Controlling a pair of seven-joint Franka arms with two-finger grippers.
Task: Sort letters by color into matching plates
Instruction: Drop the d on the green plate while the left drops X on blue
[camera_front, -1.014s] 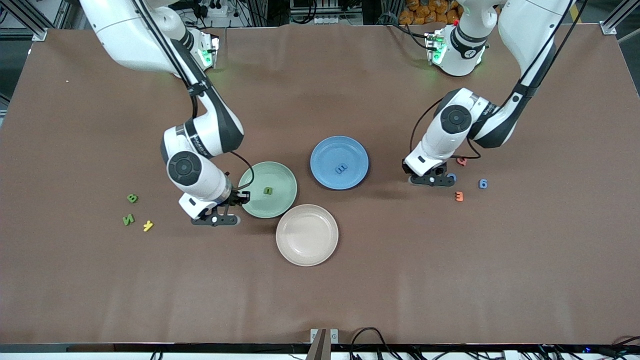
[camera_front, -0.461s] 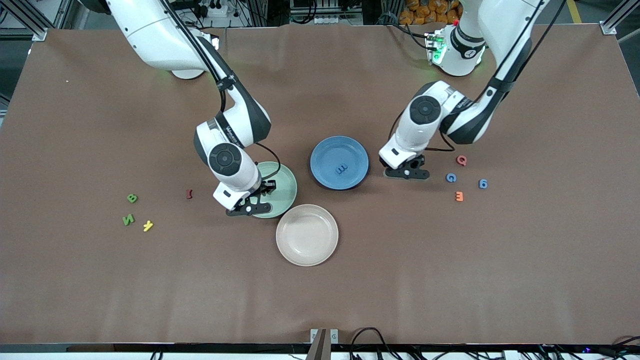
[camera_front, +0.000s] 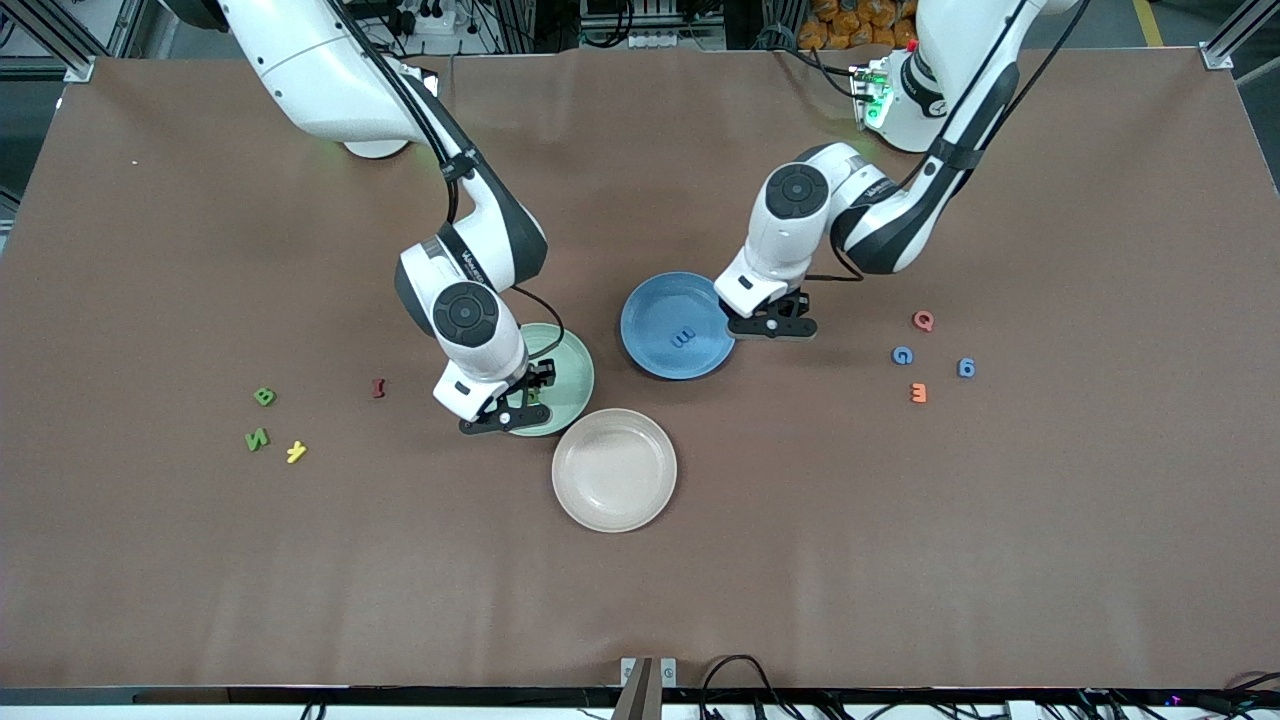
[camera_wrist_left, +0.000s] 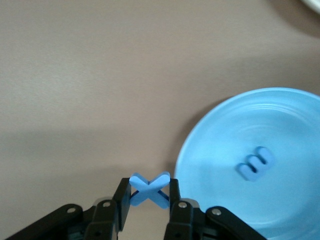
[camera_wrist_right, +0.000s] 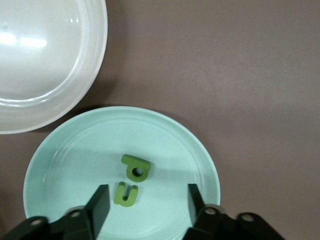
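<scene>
My right gripper (camera_front: 530, 395) hangs open over the mint green plate (camera_front: 565, 375). Two green letters (camera_wrist_right: 135, 167) (camera_wrist_right: 125, 194) lie in that green plate (camera_wrist_right: 75, 150), below the open right gripper (camera_wrist_right: 147, 200). My left gripper (camera_front: 785, 312) is shut on a blue X letter (camera_wrist_left: 150, 190), just outside the rim of the blue plate (camera_front: 660, 310). One blue letter (camera_front: 683, 338) lies in the blue plate (camera_wrist_left: 290, 125). Green B (camera_front: 264, 396) and N (camera_front: 257, 438) lie toward the right arm's end. Blue G (camera_front: 902, 355) and 6 (camera_front: 966, 367) lie toward the left arm's end.
A beige plate (camera_front: 613, 470) sits nearer the front camera, touching the green plate. A dark red letter (camera_front: 378, 388) and a yellow one (camera_front: 296, 451) lie by the green letters. A pink Q (camera_front: 923, 320) and an orange E (camera_front: 918, 393) lie by the blue ones.
My right gripper moved over the green plate and opened; a second green letter now lies there. My left gripper carried the blue X from the loose letters to the blue plate's rim.
</scene>
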